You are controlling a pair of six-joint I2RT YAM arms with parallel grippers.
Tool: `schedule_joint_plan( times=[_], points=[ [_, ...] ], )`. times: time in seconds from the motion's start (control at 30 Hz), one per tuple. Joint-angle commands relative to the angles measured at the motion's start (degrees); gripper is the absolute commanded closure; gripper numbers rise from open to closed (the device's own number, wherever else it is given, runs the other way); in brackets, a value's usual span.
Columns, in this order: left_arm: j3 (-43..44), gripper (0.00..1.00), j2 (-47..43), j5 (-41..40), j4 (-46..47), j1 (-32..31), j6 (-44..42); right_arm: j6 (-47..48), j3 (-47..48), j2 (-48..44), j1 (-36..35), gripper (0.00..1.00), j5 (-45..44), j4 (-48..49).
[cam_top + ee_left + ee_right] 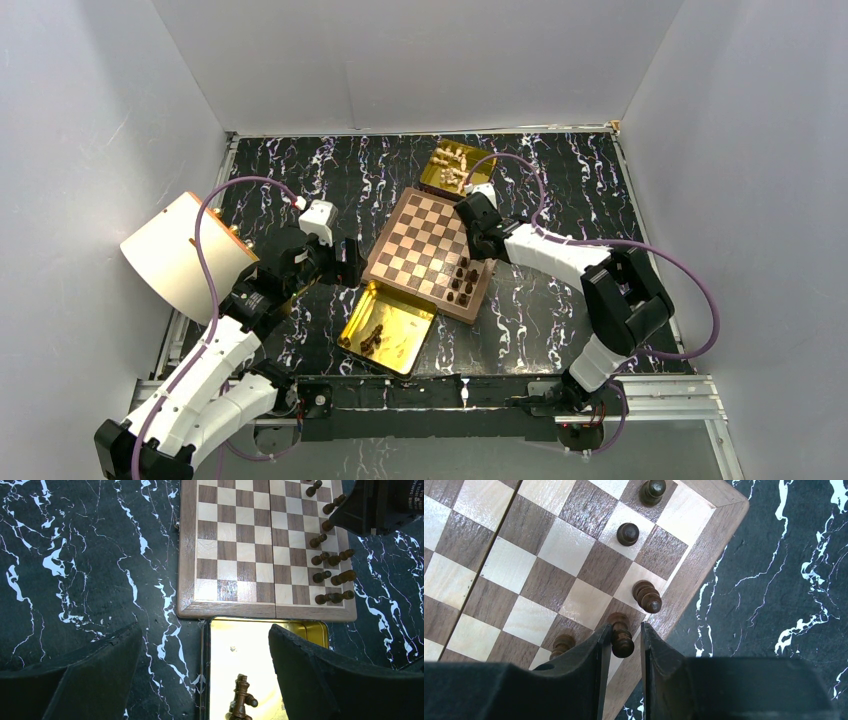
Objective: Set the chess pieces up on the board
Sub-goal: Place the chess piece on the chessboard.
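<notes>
Hovering low over one side of the board [549, 545] with the right gripper [623, 632], fingers close on either side of one upright dark chess piece [622, 644] on an edge square. Impossible to tell whether pinching it or already loose. Holding the left gripper [205, 632] spread wide and empty above the gold tray [225, 640] just beside the board's rim, a few dark chessmen [241, 702] lying inside it, with more dark pieces [462, 281] standing in two rows along the board's edge.

Left gripper [204, 636] spread wide, right gripper [625, 630] barely parted
</notes>
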State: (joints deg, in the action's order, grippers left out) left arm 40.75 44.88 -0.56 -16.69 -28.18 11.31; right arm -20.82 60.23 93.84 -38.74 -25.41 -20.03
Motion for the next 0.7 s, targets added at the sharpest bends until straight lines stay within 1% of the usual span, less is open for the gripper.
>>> schedule_joint_plan(
  times=[0.0, 0.2, 0.27, 0.33, 0.67],
  points=[
    [-0.4, 0.06, -1.1, 0.6, 1.1, 0.3, -0.7, -0.4, 2.1, 0.9, 0.2, 0.65, -1.6, 0.0],
    [-0.4, 0.06, -1.2, 0.6, 1.1, 0.3, -0.7, -0.7, 2.2, 1.3, 0.1, 0.65, -1.1, -0.2],
    [-0.4, 0.06, -1.1, 0.6, 1.1, 0.3, -0.7, -0.8, 2.4, 1.4, 0.2, 0.64, -1.0, -0.1],
    [-0.3, 0.06, -1.1, 2.2, 1.1, 0.3, -0.7, -0.8, 2.6, 1.8, 0.1, 0.64, -1.0, -0.2],
    [-0.5, 0.06, -1.6, 2.5, 1.1, 0.3, -0.6, -2.2, 2.7, 3.2, 0.2, 0.62, -1.6, -0.2]
  ],
)
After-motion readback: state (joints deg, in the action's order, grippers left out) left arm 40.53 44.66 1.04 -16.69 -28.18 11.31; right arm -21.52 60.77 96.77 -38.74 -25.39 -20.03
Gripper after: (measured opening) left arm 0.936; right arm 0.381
